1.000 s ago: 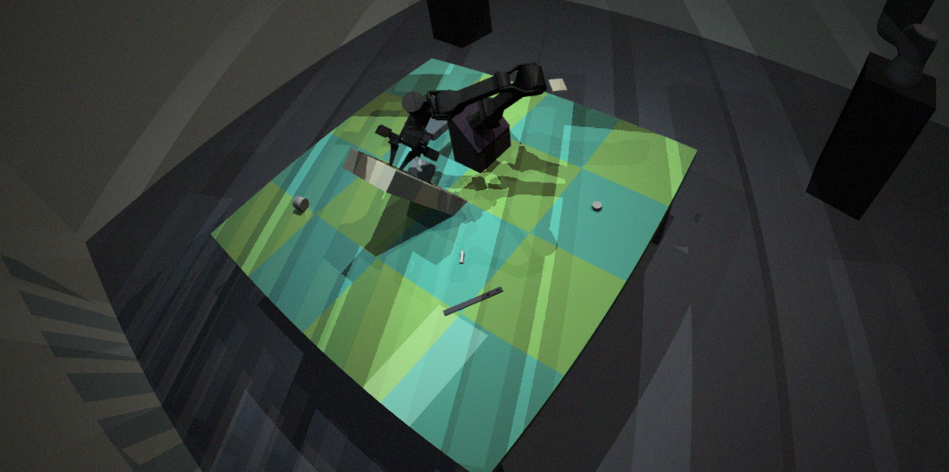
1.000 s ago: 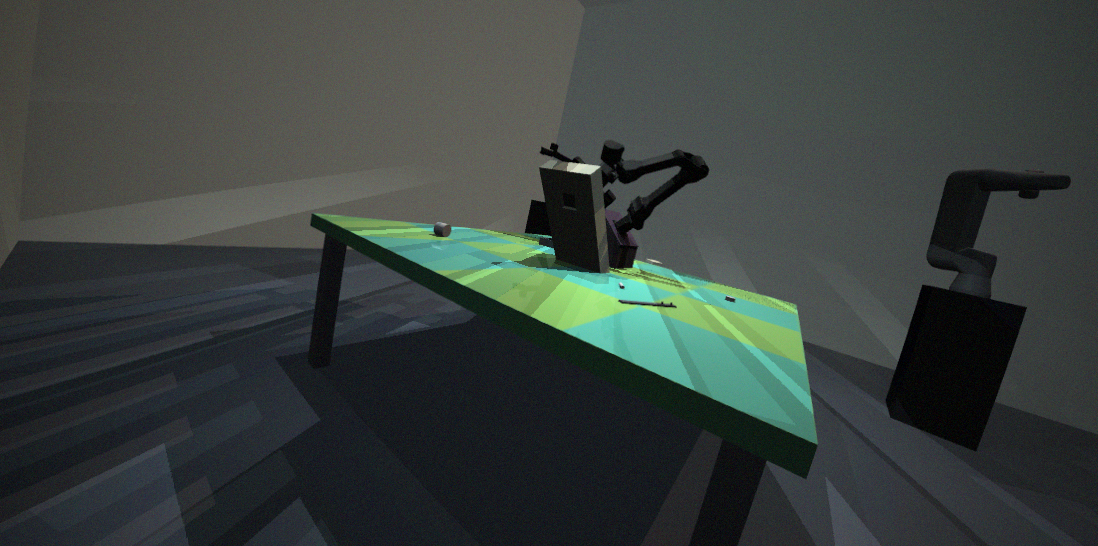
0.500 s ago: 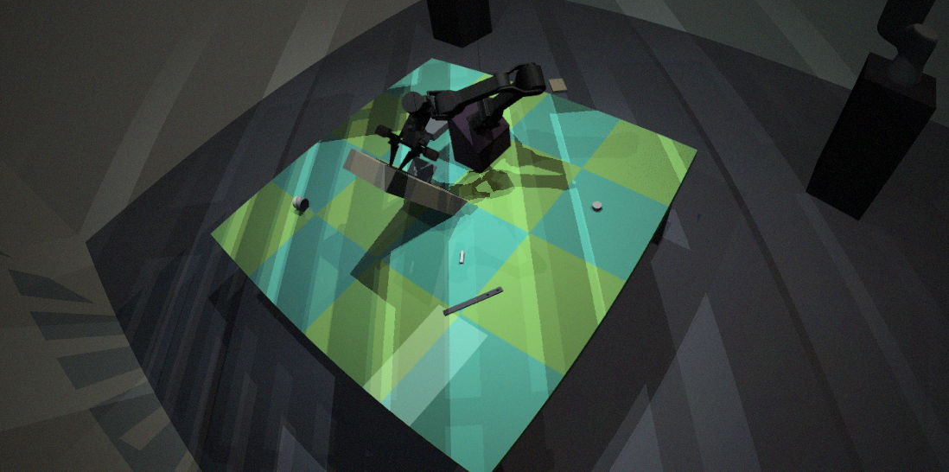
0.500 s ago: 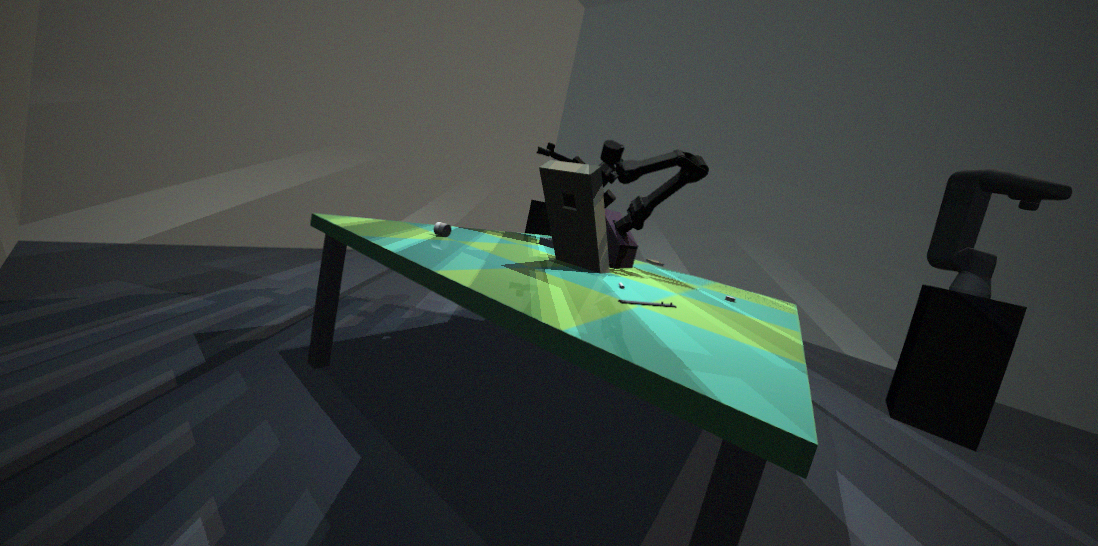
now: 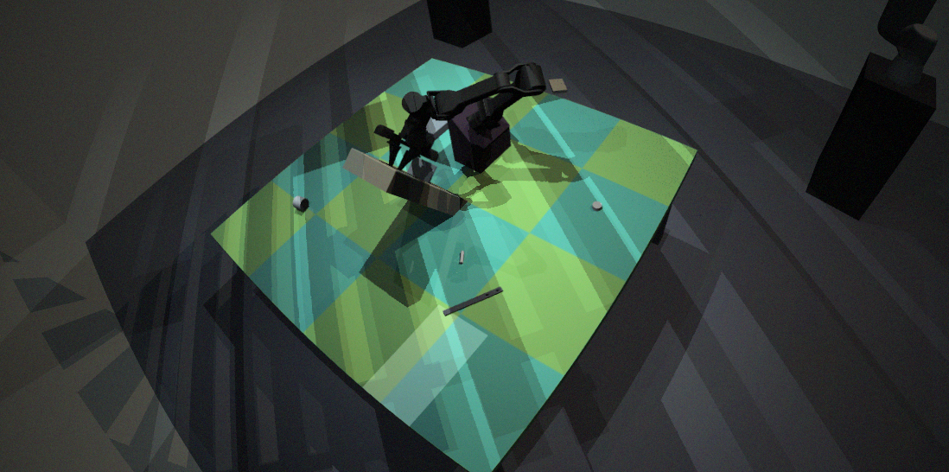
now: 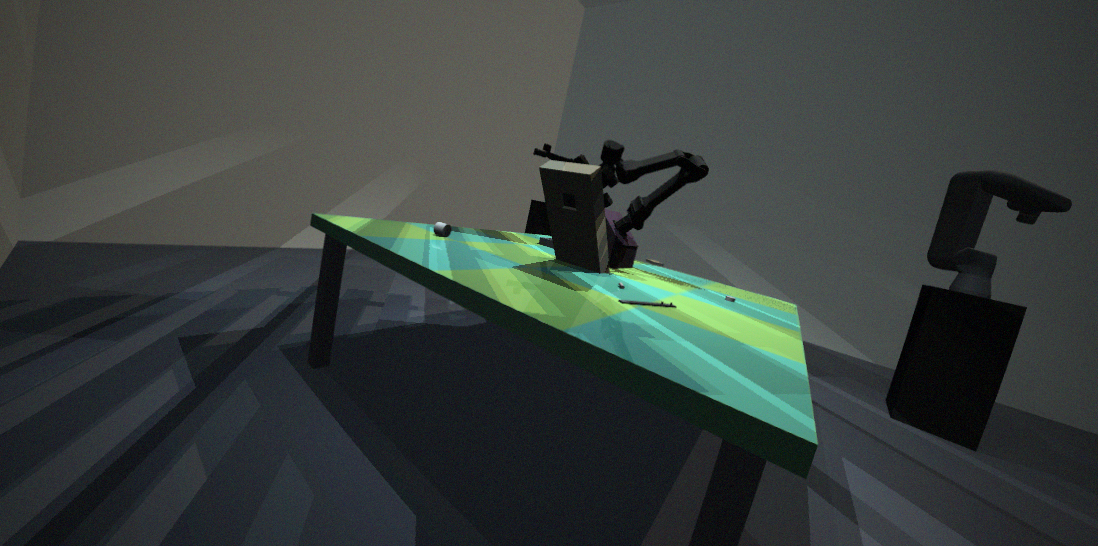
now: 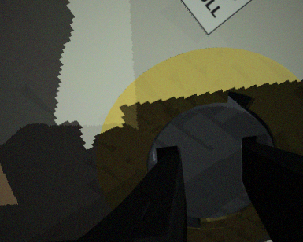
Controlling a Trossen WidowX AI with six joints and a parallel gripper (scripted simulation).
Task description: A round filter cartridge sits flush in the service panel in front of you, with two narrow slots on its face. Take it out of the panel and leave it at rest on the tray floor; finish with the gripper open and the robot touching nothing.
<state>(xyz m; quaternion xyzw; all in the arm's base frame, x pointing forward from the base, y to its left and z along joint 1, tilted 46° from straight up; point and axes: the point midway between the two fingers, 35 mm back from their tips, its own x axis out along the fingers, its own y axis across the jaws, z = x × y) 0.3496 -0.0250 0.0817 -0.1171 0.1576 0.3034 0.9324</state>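
Observation:
The round grey filter cartridge (image 7: 212,188) sits inside a yellow ring (image 7: 210,67) on the pale service panel (image 5: 361,164) (image 6: 576,231) (image 7: 100,59). My gripper (image 5: 397,166) (image 7: 207,155) has one fingertip in each of the two slots on the cartridge face and is shut on the cartridge. A thin dark gap shows along the cartridge's upper right edge; how deep it sits cannot be told. In the exterior view the panel hides the fingertips. A greyish piece (image 5: 421,169) lies low behind the panel in the top view; I cannot tell whether it is the tray.
A grey-white cylinder (image 5: 300,203) (image 6: 441,229) lies beyond the panel's left end. A small pale peg (image 5: 461,257) (image 6: 620,285), a dark flat bar (image 5: 473,301) (image 6: 647,303) and a small disc (image 5: 596,206) (image 6: 729,298) also lie on the table.

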